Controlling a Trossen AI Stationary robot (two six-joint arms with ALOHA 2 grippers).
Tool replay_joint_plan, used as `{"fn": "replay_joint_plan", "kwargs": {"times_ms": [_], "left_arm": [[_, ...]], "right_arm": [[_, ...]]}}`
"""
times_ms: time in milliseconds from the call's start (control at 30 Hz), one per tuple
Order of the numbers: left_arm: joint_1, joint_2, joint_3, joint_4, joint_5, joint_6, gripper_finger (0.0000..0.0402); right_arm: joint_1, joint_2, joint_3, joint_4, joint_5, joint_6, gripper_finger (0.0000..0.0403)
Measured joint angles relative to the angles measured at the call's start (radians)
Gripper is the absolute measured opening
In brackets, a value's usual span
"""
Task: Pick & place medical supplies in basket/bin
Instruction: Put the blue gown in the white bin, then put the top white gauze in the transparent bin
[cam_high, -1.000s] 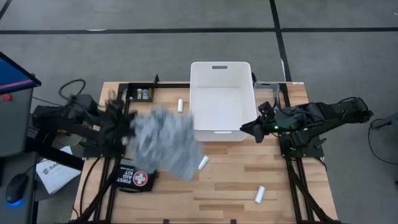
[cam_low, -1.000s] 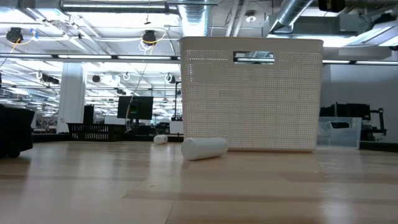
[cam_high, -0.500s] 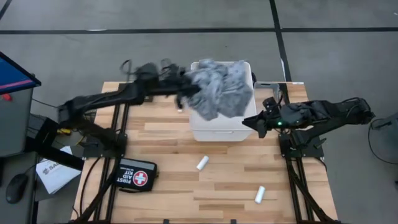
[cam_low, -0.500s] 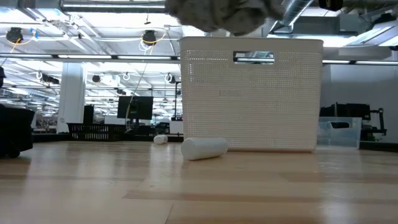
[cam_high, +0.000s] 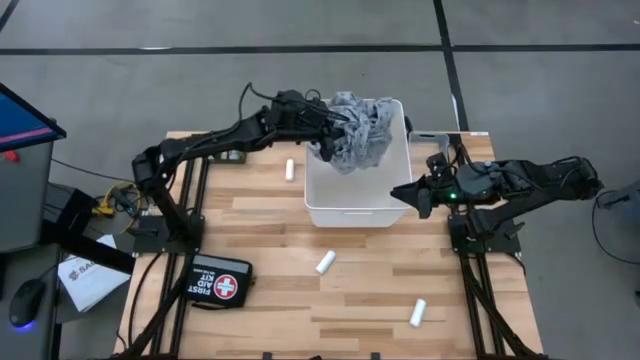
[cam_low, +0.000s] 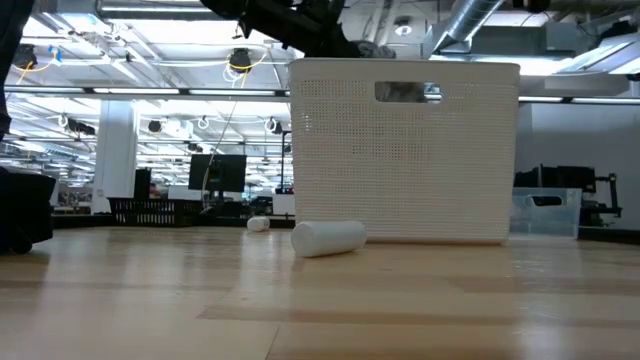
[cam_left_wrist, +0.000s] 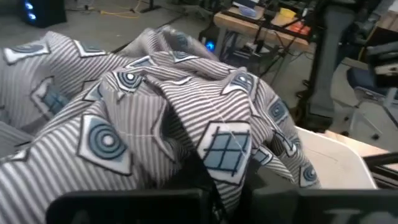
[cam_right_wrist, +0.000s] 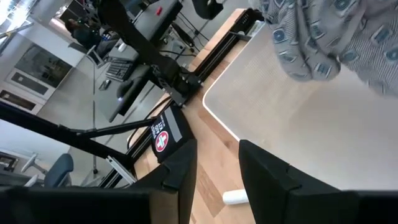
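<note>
Since the earlier frame the cloth (cam_high: 358, 132) has dropped lower into the tub (cam_high: 352, 205). The left gripper (cam_high: 322, 138) grips it over the tub's far half. Lower fully before releasing. The right gripper (cam_high: 413, 197), fingers parted, waits beside the tub.

An open-plan robotics lab is indicated: exposed ceiling ducts (cam_low: 180, 12) at upper left, hanging lights (cam_low: 240, 60), monitors (cam_low: 215, 172) (left of centre), desks (cam_right_wrist: 134, 74).
</note>
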Motion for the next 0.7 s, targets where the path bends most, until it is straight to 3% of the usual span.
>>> {"fn": "replay_joint_plan", "kwargs": {"times_ms": [300,700], "left_arm": [[0.011,0.005,0.0,0.008,-0.03,-0.001,0.0016],[0.062,-0.143,0.001,0.029,-0.068,0.053,0.0174]], "right_arm": [[0.0,0.0,0.0,0.0,0.026,-0.018,0.0116],[0.0,0.0,0.0,0.0,0.026,-0.02,0.0133]]}}
